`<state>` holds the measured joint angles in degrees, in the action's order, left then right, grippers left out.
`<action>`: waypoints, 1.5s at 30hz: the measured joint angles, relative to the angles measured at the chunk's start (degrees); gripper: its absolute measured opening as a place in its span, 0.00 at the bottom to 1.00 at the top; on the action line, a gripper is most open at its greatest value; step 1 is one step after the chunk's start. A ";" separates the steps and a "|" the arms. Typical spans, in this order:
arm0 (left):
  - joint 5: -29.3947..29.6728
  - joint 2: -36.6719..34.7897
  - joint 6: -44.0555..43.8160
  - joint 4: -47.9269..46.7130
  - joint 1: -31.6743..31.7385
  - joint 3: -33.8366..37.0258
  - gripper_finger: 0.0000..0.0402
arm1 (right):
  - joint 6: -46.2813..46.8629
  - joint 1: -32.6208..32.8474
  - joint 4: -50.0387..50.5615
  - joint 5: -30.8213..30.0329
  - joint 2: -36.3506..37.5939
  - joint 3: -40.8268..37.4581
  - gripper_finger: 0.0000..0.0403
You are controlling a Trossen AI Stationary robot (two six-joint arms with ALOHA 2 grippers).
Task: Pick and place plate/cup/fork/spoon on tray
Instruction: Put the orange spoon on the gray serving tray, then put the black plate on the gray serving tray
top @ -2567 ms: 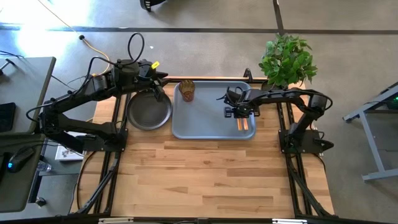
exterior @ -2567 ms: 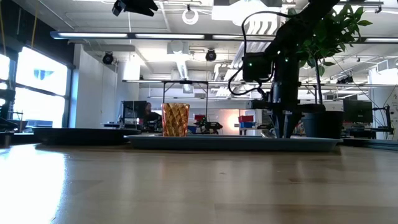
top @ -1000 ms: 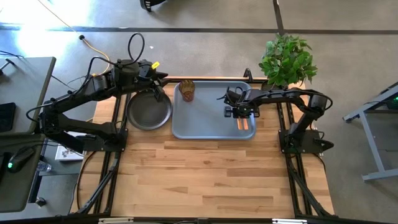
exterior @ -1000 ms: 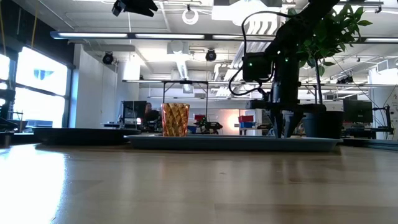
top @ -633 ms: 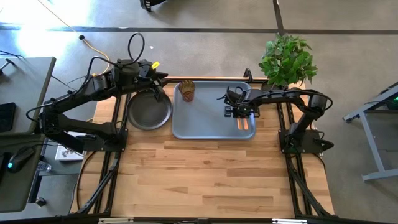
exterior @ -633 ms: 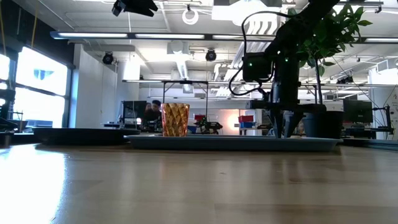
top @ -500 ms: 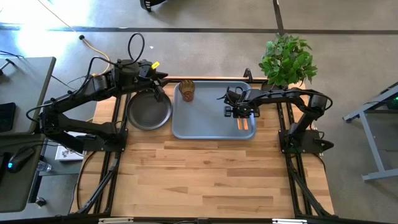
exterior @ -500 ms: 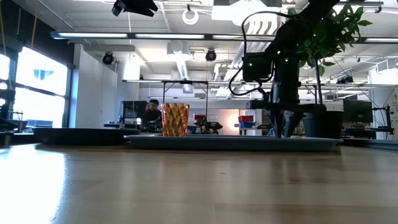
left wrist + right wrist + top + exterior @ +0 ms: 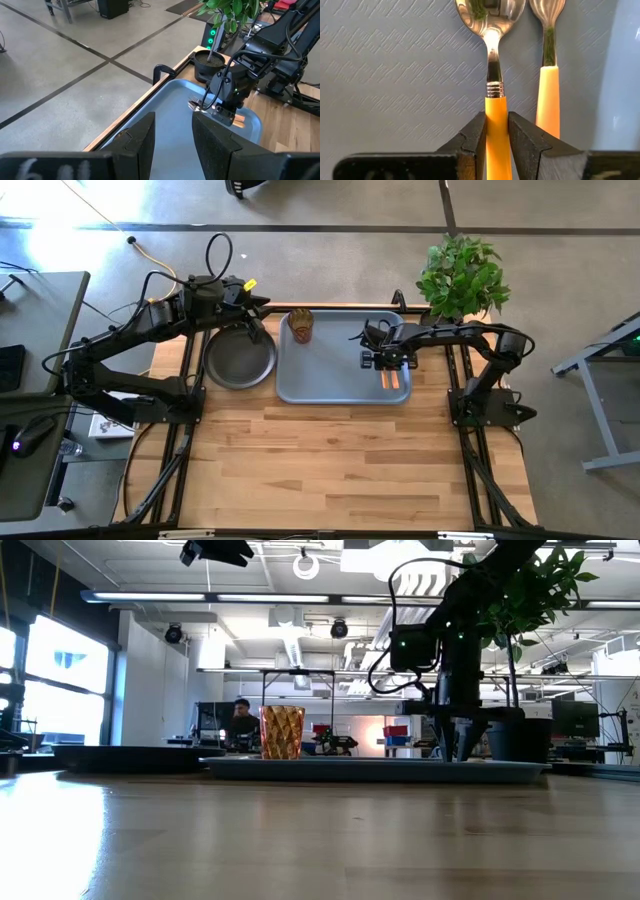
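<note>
The blue-grey tray (image 9: 330, 375) lies at the table's far middle. The amber cup (image 9: 301, 326) stands upright in the tray's far left corner. At the tray's right side the spoon (image 9: 490, 15) and the fork (image 9: 547, 90) lie side by side, orange handles toward the near edge. My right gripper (image 9: 496, 130) points down over them, part open around the spoon's handle. The dark plate (image 9: 240, 360) rests flat on the table just left of the tray. My left gripper (image 9: 173, 140) hangs open, high above the plate's far rim, touching nothing. My right gripper has the spoon's orange handle (image 9: 496, 112) loosely between its two parted fingers, just behind the metal collar at the bowl end. The fingers come from above, pointing down, and lie across the handle. The spoon lies flat on the tray floor.
A potted plant (image 9: 460, 275) stands at the far right corner, behind the right arm. A black clamp (image 9: 162, 70) sits on the table's far edge behind the tray. Bare wooden tabletop (image 9: 340, 460) fills the near half.
</note>
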<state>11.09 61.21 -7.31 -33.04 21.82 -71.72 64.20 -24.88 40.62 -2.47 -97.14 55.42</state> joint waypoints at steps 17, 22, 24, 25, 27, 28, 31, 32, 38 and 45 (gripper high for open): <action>0.00 0.00 0.00 0.02 0.00 0.00 0.30 | 1.42 0.02 0.26 -0.37 0.00 0.00 0.32; 0.00 0.00 0.02 0.01 0.01 0.00 0.30 | 1.40 0.02 0.24 0.38 0.02 0.00 0.32; 0.00 0.00 0.00 0.01 0.00 0.00 0.30 | 1.40 0.00 0.16 1.37 0.02 0.00 0.32; 0.02 0.00 0.02 0.00 0.00 0.00 0.30 | 1.40 -0.13 0.00 1.63 0.02 0.00 0.32; 0.02 0.00 0.02 0.02 0.00 0.00 0.30 | 1.41 -0.26 -0.21 2.64 0.02 0.00 0.32; 0.00 0.00 0.02 0.00 0.02 0.00 0.30 | 1.39 -0.26 -0.27 2.76 0.03 0.00 0.32; 0.00 0.00 0.02 0.00 0.01 0.00 0.30 | 1.33 -0.26 -0.48 2.62 0.77 0.00 0.32; 0.00 0.00 0.02 0.00 0.02 0.00 0.30 | 1.28 -0.26 -0.61 2.23 1.27 0.00 0.32; 0.01 -0.14 2.02 -0.05 0.01 0.00 0.30 | -0.41 -0.24 -0.88 -0.19 6.11 0.00 0.32; 0.02 -1.64 4.46 -0.82 0.00 0.00 0.30 | -5.24 -0.20 -10.19 3.14 11.97 0.00 0.32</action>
<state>11.11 59.57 -2.85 -33.86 21.83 -71.72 58.96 -25.08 30.43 0.67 -85.17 55.42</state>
